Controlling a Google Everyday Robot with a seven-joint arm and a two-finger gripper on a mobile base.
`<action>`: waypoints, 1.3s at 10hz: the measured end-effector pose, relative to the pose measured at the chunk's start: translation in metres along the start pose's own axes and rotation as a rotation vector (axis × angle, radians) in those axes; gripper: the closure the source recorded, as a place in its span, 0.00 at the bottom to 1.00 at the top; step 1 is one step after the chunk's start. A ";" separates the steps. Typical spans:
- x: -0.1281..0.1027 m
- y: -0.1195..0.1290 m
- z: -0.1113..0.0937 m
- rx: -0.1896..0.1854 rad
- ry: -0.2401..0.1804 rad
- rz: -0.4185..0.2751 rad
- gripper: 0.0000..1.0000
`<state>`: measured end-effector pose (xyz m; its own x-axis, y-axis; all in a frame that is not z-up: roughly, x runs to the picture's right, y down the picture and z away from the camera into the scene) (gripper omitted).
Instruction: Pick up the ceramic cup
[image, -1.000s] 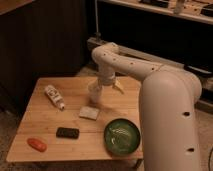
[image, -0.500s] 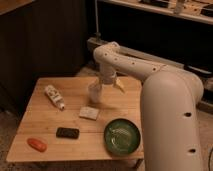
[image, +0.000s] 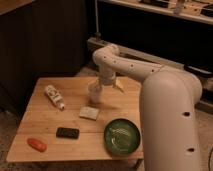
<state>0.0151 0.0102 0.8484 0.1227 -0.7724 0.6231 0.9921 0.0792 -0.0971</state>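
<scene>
The ceramic cup is a small whitish cylinder standing upright near the middle back of the wooden table. My gripper hangs from the white arm directly over the cup's top right. The gripper's tip overlaps the cup, so part of the rim is hidden. I cannot tell whether it touches the cup.
A white printed tube lies at the back left. A pale square pad lies just in front of the cup. A black block, an orange-red object and a green bowl sit along the front.
</scene>
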 end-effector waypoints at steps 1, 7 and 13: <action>0.002 -0.001 0.001 -0.004 0.015 -0.010 0.00; 0.022 -0.001 0.004 -0.016 0.054 -0.001 0.00; 0.017 -0.003 0.020 -0.040 0.061 0.009 0.35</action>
<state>0.0147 0.0096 0.8751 0.1284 -0.8091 0.5735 0.9891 0.0620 -0.1339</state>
